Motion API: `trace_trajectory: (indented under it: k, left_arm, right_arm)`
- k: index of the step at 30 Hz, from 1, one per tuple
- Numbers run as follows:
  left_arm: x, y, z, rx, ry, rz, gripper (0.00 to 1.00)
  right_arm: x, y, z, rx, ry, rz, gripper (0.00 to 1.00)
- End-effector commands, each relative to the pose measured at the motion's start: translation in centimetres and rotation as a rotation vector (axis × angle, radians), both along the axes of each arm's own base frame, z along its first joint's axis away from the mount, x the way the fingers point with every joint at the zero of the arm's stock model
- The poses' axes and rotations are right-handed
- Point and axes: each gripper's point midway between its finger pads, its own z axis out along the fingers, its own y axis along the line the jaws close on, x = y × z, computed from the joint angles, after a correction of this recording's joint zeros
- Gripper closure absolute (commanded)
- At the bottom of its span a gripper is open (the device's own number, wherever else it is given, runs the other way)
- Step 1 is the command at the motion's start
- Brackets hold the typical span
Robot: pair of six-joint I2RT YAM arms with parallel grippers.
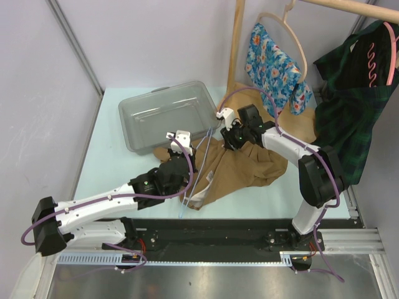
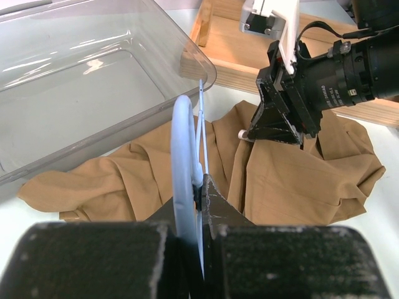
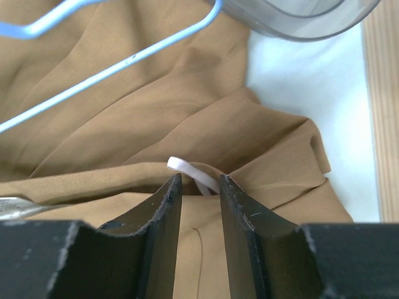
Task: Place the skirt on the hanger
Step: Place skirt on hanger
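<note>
the skirt (image 1: 243,165) is plain light brown, with a small white loop (image 3: 186,168) on it. the hanger (image 2: 181,156) is pale blue. the box (image 1: 165,112) is see-through grey. the table (image 1: 106,149) is very light green. the left arm (image 1: 106,202) and the right arm (image 1: 290,146) are white and black, with purple wires (image 1: 249,90). the left gripper (image 2: 201,190) and the right gripper (image 3: 199,182) are black. the wooden rail (image 1: 349,6) is light brown. the flower cloth (image 1: 271,65) is bright blue with yellow, pink and white flowers. the checked cloth (image 1: 349,118) is dark green with dark squares. its pink hanger (image 1: 393,53) is bright.
</note>
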Motion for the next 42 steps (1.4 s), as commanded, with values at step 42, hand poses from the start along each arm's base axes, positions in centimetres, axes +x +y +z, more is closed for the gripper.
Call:
trace_trajectory:
  k: [42]
  left_arm:
    - [-0.1,-1.2,2.4,-0.071,-0.029,-0.041,1.0]
  right_arm:
    - [2.4,1.6,0.6,-0.034,-0.121,-0.068,0.88]
